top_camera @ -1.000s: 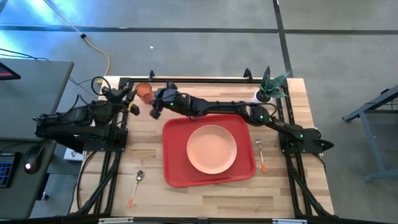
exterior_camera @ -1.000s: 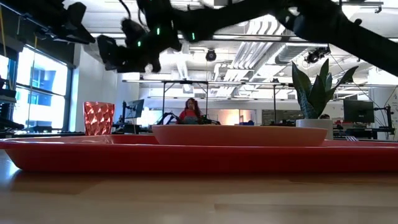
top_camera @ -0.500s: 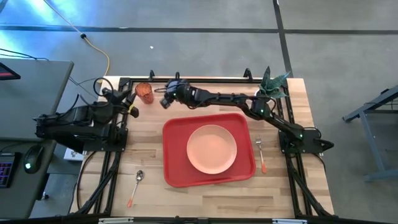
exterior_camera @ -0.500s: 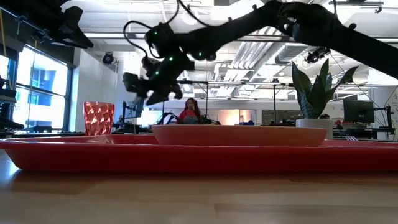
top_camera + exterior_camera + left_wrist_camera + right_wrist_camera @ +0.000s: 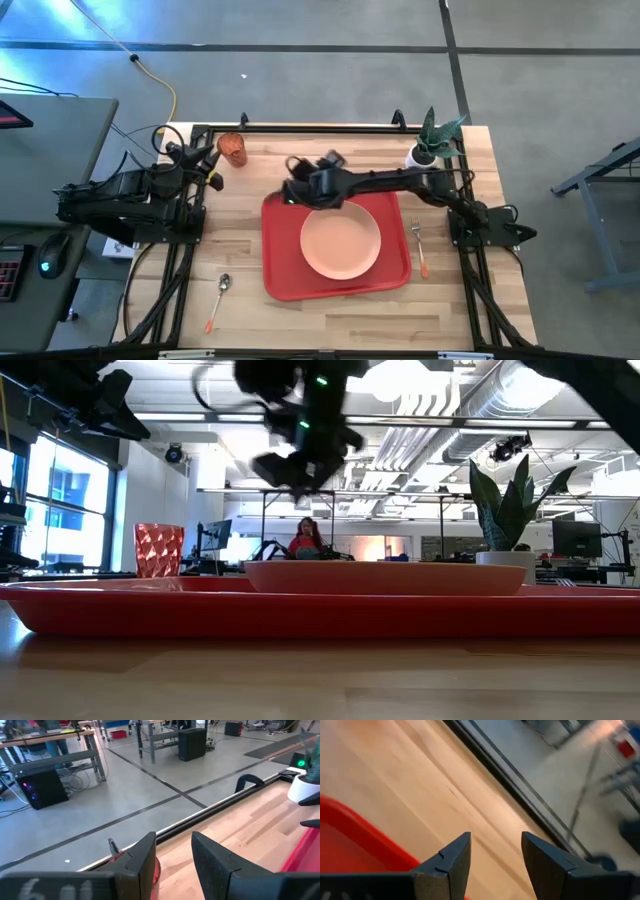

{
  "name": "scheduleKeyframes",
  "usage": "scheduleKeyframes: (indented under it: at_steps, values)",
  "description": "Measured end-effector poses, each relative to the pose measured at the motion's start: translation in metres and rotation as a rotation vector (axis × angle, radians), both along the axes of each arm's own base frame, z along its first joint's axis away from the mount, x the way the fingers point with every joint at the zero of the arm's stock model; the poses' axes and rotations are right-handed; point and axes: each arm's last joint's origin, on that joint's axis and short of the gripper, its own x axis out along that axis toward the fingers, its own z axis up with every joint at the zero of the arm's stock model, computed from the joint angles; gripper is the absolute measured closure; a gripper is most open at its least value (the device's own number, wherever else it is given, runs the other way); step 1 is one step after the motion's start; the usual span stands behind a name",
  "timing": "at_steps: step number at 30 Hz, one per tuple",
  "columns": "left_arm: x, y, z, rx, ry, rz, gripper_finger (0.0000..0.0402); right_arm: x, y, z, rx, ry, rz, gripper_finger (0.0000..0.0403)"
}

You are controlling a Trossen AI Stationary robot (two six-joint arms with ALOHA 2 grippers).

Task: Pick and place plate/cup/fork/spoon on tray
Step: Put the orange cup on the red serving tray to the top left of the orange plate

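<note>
The red tray (image 5: 280,280) lies mid-table with the peach-pink plate (image 5: 340,240) on it. The red-orange cup (image 5: 232,148) stands upright on the table at the far left, also seen in the low view (image 5: 158,550). The fork (image 5: 420,246) lies right of the tray. The spoon (image 5: 218,297) lies near the front left. My right gripper (image 5: 292,190) is open and empty, raised above the tray's far left corner (image 5: 350,835). My left gripper (image 5: 212,163) is open and empty just left of the cup (image 5: 157,870).
A white pot with a green plant (image 5: 428,145) stands at the table's far right corner. A black frame rail (image 5: 320,127) runs along the far edge. Bare wood lies in front of the tray and between the tray and the spoon.
My right gripper was first beside the cup at the far left. It has since pulled back toward the table's right and near side and dropped a little, and now stands over the tray's far left corner. The cup has stayed in place.
</note>
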Motion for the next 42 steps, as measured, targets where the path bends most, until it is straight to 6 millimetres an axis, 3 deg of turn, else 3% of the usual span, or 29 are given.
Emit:
scheduleKeyframes:
  at_steps: [4, 8, 13, 18, 21, 27, 34, 39, 42]
  values:
    - [0.001, -0.001, -0.003, -0.039, -0.018, -0.018, 0.0284, -0.05, 0.012, -0.022, 0.041, -0.084, -0.108, 0.0235]
    - [0.008, 0.0, -0.012, -0.05, -0.024, -0.016, 0.0284, -0.101, 0.036, -0.036, 0.117, -0.305, -0.111, 0.0235]
    - [0.028, 0.004, -0.017, -0.043, -0.118, 0.018, 0.0282, -0.151, 0.054, -0.033, 0.199, -0.576, -0.039, 0.0235]
    - [0.049, 0.028, -0.007, 0.016, -0.048, 0.163, 0.0266, -0.184, 0.053, -0.025, 0.202, -0.707, -0.023, 0.0235]
    - [0.056, 0.049, -0.004, -0.021, 0.019, 0.231, 0.0254, -0.196, 0.055, -0.024, 0.232, -0.73, -0.008, 0.0235]
    - [0.059, 0.086, -0.018, -0.141, 0.107, 0.265, 0.0231, -0.208, 0.072, -0.021, 0.268, -0.718, 0.06, 0.0235]
    - [0.065, 0.127, -0.024, -0.353, 0.08, 0.085, 0.0226, -0.211, 0.086, -0.022, 0.283, -0.649, 0.17, 0.0235]
    - [0.068, 0.146, -0.014, -0.402, 0.198, 0.191, 0.0224, -0.212, 0.089, -0.022, 0.325, -0.635, 0.199, 0.0235]
    - [0.072, 0.154, -0.021, -0.447, 0.327, 0.254, 0.0217, -0.211, 0.09, -0.023, 0.351, -0.605, 0.235, 0.0235]
